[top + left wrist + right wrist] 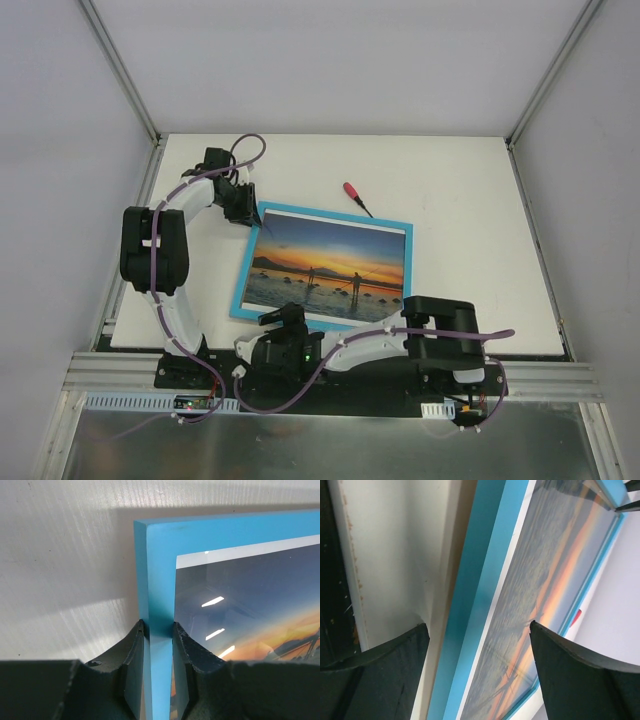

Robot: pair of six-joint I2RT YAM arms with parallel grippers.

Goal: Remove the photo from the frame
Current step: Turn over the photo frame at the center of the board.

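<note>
**Top view.**
- Frame point(335, 214): lies face up near the middle of the table point(470, 190), turned slightly askew.
- Photo point(330, 265): inside the frame, picture side up.
- Screwdriver point(356, 198): just beyond the far edge of the frame, its tip touching it.
- Left gripper point(243, 208): at the far-left corner of the frame.
- Right gripper point(290, 322): at the near edge of the frame.

**Left wrist.**
- The jaws are nearly closed and pinch the turquoise border close to its corner, one finger on the outer side and one on the inner lip.
- Glazing point(215, 601): a glossy sheet over the photo that shows light streaks.
- Judged smooth, slippery and probably breakable, so keep your pads off it.

**Right wrist.**
- The jaws are wide apart and straddle the near border.
- They hold nothing, and no contact shows.

**Handling, as a judgement.**
- The frame looks stiff and moderately heavy, so it should move as one piece. Grip it across the border, as your left gripper does now.
- The photo looks thin, light and easy to crease.
- With the glazing over it, you likely cannot reach it from the front. Expect to work from the back, then take the print by its white margin.
</note>
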